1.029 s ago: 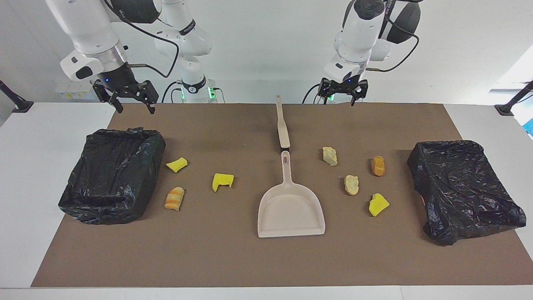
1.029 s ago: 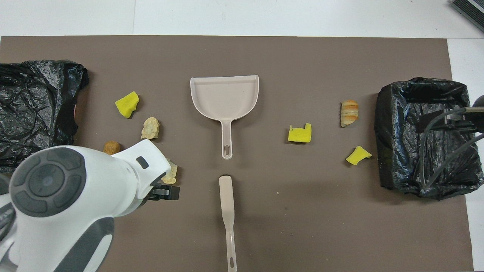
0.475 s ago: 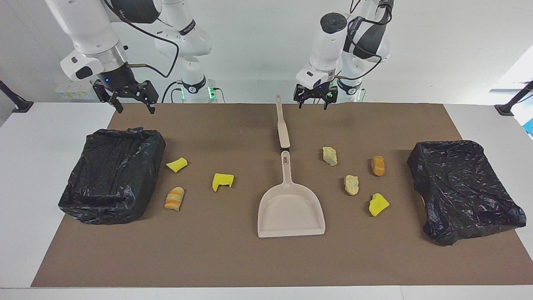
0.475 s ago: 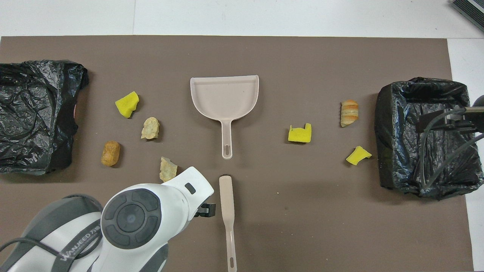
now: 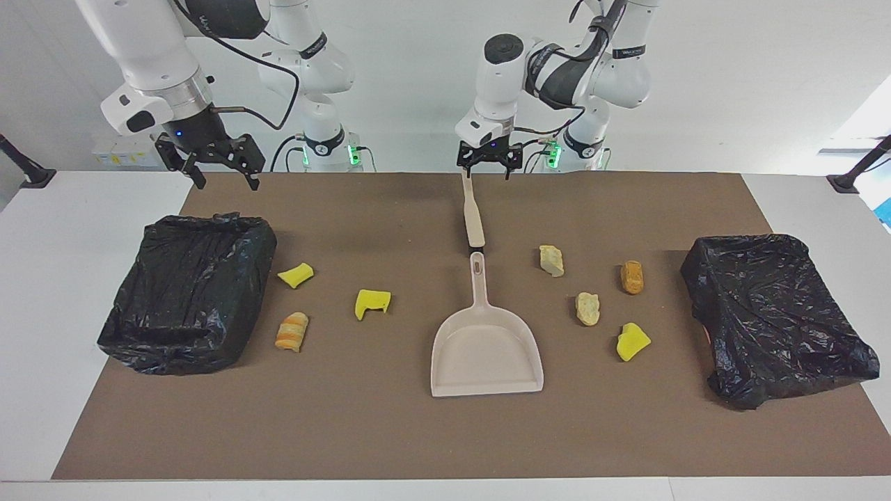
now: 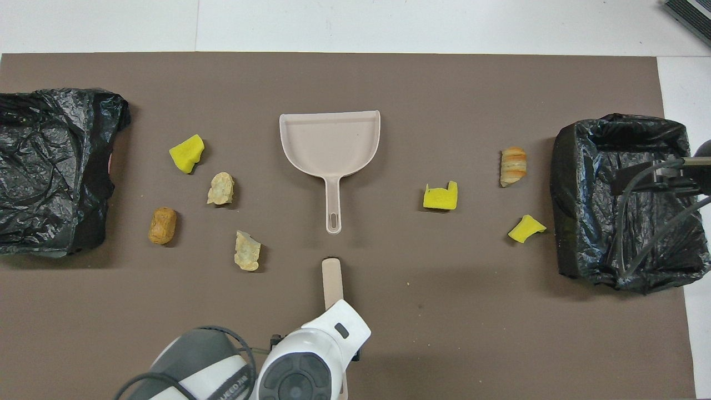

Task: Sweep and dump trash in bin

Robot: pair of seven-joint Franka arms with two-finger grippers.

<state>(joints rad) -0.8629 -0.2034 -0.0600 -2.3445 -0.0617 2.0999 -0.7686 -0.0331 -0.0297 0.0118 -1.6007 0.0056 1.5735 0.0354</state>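
Note:
Several trash scraps lie on the brown mat: yellow sponge chunks (image 5: 296, 275) (image 5: 372, 303) (image 5: 632, 342) and tan or orange lumps (image 5: 291, 331) (image 5: 551, 259) (image 5: 587, 307) (image 5: 631, 276). The beige dustpan (image 5: 486, 355) (image 6: 330, 144) lies mid-mat, handle toward the robots. The beige brush (image 5: 473, 209) (image 6: 332, 280) lies in line with it, nearer the robots. My left gripper (image 5: 489, 167) hangs open over the brush's handle end; in the overhead view its arm hides that end. My right gripper (image 5: 212, 170) waits open, raised by the open black-lined bin (image 5: 188, 292) (image 6: 627, 200).
A second black-bagged bin (image 5: 773, 313) (image 6: 50, 166) sits at the left arm's end of the mat, its bag crumpled over the top. White table (image 5: 62, 278) borders the mat at both ends.
My left arm has swung from over the mat's left-arm side to the middle and now stands over the brush's handle. The right arm and all scraps have stayed put.

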